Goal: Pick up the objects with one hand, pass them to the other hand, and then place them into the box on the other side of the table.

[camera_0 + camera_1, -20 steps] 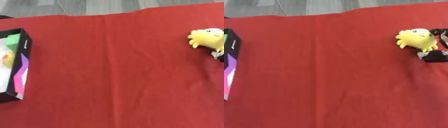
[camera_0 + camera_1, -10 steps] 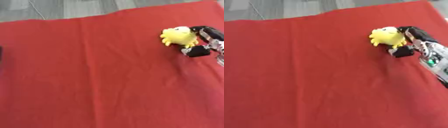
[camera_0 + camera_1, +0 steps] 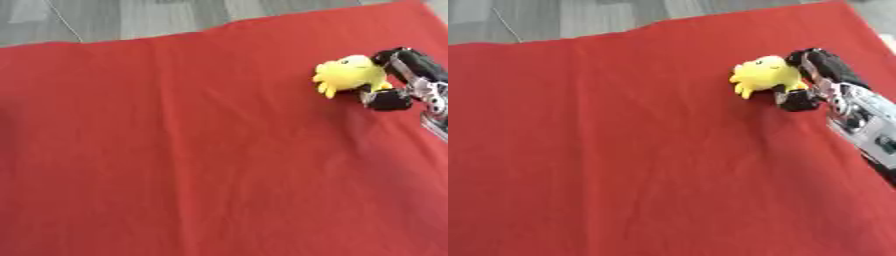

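Near the far right corner of the counter (image 3: 219, 165), which a red cloth (image 3: 623, 150) covers from edge to edge, we see a yellow plush toy (image 3: 349, 75) lying on the fabric. Our right robot hand (image 3: 808, 80) comes in from the right side and is clamped on the toy: dark fingers (image 3: 820, 62) curl over its far side, while the thumb (image 3: 386, 99) presses against its near right flank, so the toy sits pinched between them. Whether the toy rests on the cloth or is lifted just clear of it we cannot tell. Our left eye view cuts the arm off soon after the wrist, at the picture's right edge. Our right eye view shows more: the silver forearm (image 3: 864, 127) runs down and to the right, well past the wrist. That same view also shows the cloth's far right corner and a strip of grey floor (image 3: 553, 17) beyond it; the left eye view shows the same floor along the top.
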Robot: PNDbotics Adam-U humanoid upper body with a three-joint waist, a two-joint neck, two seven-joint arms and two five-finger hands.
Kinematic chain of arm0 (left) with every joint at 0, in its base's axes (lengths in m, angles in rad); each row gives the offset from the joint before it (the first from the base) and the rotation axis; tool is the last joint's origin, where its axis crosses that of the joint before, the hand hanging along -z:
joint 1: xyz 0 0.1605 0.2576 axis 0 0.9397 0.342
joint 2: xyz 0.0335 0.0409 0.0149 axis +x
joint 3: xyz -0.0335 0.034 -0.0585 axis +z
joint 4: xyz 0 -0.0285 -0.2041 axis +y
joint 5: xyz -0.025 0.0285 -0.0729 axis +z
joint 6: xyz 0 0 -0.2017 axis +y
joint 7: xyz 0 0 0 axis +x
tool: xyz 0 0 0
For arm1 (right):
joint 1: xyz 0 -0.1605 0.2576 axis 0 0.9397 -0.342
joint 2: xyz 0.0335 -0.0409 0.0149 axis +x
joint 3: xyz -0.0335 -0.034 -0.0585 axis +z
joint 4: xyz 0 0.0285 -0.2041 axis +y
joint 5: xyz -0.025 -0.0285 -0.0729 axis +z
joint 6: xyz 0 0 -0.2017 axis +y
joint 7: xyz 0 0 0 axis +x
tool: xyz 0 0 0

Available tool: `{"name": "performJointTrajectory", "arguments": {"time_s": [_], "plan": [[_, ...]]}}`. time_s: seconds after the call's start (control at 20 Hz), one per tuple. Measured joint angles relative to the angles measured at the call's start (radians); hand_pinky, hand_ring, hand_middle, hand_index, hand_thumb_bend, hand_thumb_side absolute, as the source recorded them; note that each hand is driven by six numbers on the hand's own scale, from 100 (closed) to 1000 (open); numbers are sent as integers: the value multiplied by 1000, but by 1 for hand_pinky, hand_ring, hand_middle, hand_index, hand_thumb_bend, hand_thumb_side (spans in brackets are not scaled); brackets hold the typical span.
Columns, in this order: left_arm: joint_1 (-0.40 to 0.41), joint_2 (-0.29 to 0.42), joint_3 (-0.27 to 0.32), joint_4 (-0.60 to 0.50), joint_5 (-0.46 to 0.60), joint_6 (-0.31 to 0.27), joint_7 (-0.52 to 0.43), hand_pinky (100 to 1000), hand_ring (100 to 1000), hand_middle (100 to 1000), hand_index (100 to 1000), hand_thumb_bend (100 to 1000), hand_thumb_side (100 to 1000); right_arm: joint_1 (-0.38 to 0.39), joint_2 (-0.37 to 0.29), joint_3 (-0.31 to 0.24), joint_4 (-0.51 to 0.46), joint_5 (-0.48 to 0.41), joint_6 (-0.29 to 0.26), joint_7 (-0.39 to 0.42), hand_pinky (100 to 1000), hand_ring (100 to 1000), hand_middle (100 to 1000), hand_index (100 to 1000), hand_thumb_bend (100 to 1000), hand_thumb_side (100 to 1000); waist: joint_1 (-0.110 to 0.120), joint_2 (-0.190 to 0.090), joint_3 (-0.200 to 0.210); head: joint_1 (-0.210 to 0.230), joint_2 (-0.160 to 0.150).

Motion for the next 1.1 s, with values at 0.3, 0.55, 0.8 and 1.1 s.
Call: {"name": "performJointTrajectory", "arguments": {"time_s": [0.3,0.55,0.8,1.1], "plan": [[1,0,5,0,-1,-1,-1,795,809,628,694,100,674,5,4,11,-34,-19,7,-42,757,627,352,523,100,100,0,0,-10,19,2],[9,0,5,0,-1,-1,-1,796,810,628,694,100,672,-2,3,12,-80,-54,20,-59,711,615,344,514,100,100,0,-1,-37,49,23],[19,0,6,2,-2,-3,-3,797,810,628,694,100,662,-10,-22,24,-155,-143,37,-95,650,608,341,513,100,100,2,-24,-74,92,57],[20,-8,6,7,-2,-7,-1,797,812,629,695,100,654,-41,-47,65,-190,-292,18,-131,575,592,340,512,100,100,23,-81,-108,165,90]]}}
